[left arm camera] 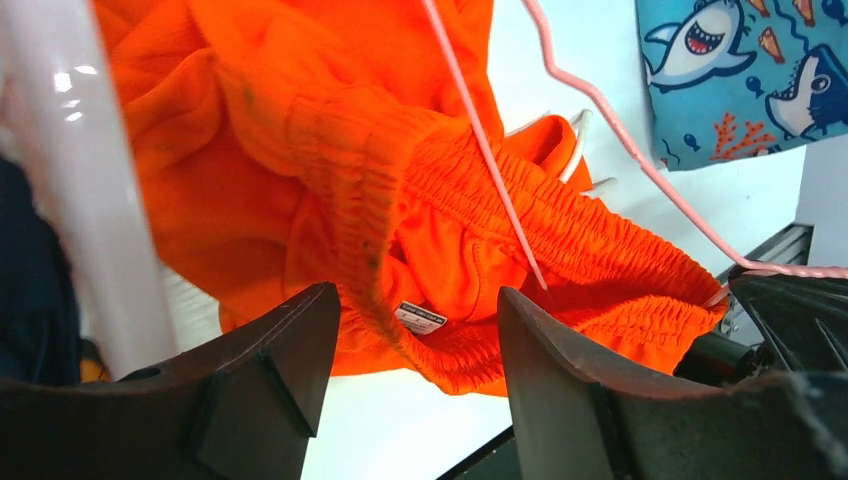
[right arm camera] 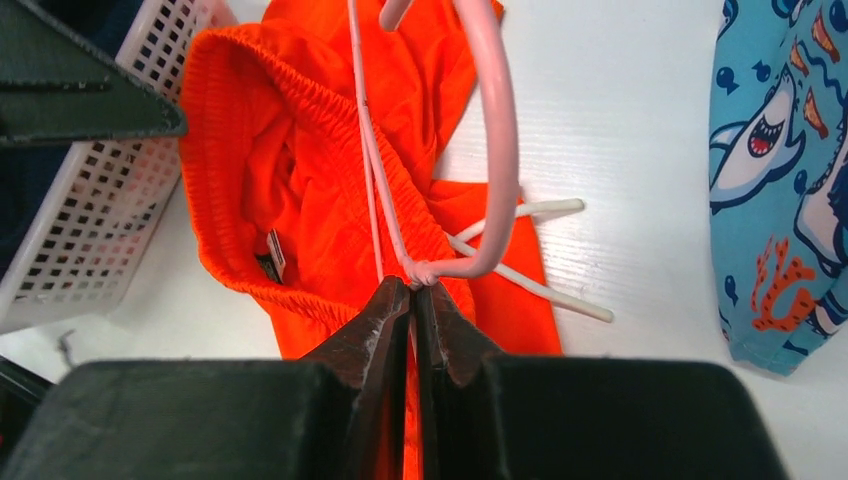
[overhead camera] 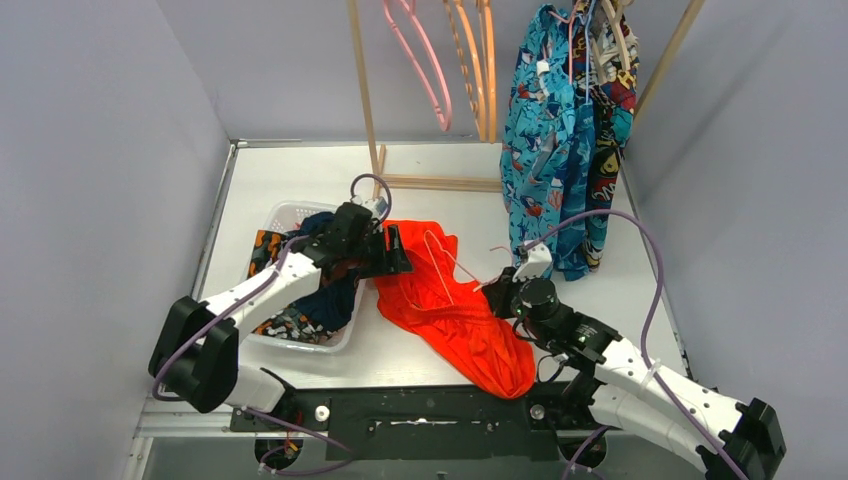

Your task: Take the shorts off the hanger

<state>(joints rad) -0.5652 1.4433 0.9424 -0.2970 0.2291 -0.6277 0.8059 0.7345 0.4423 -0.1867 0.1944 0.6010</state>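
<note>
Orange-red shorts (overhead camera: 450, 320) lie spread on the white table with a thin pink hanger (overhead camera: 440, 255) threaded through the waistband. My right gripper (overhead camera: 505, 285) is at their right edge. In the right wrist view it (right arm camera: 412, 285) is shut on the hanger (right arm camera: 500, 150) at the twisted neck below the hook, over the shorts (right arm camera: 310, 180). My left gripper (overhead camera: 395, 250) is at the shorts' upper left corner. In the left wrist view it (left arm camera: 415, 295) stands open, and the elastic waistband of the shorts (left arm camera: 330, 150) sags just beyond its fingertips, touching neither. The hanger wire (left arm camera: 480, 140) crosses above.
A white mesh basket (overhead camera: 290, 212) holding several dark and printed shorts sits under my left arm. A wooden rack (overhead camera: 365, 90) at the back carries an empty pink hanger (overhead camera: 425, 60), orange hangers (overhead camera: 480, 60), teal shark-print shorts (overhead camera: 545, 150) and comic-print shorts (overhead camera: 610, 130).
</note>
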